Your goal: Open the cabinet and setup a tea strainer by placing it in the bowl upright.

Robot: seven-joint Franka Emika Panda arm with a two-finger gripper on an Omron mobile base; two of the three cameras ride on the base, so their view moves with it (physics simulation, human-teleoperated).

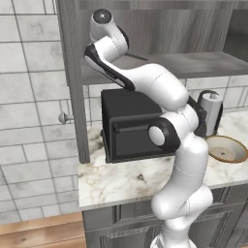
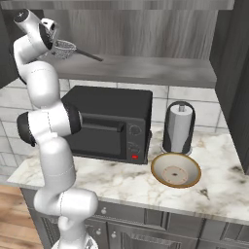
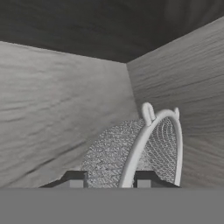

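My fingers (image 3: 109,180) straddled the tea strainer (image 3: 140,151) rim at frame bottom; whether they gripped it I could not tell. Risk: the rim slipping out, tipping the strainer on the cabinet (image 2: 146,68) shelf.

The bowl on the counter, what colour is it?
The bowl is pale cream with a tan-brown rim, seen best in the right base view.

Here's the arm (image 1: 181,160), glossy white all over, built from fat rounded segments that bulge like stacked capsules. Dark charcoal discs cap the joints, one big black ring at the elbow with a pale hub showing in its centre. A black band curves along the upper link near the wrist. Up top, a round grey cap closes the last joint. The pincer (image 3: 106,180) shows two small dark square tips.
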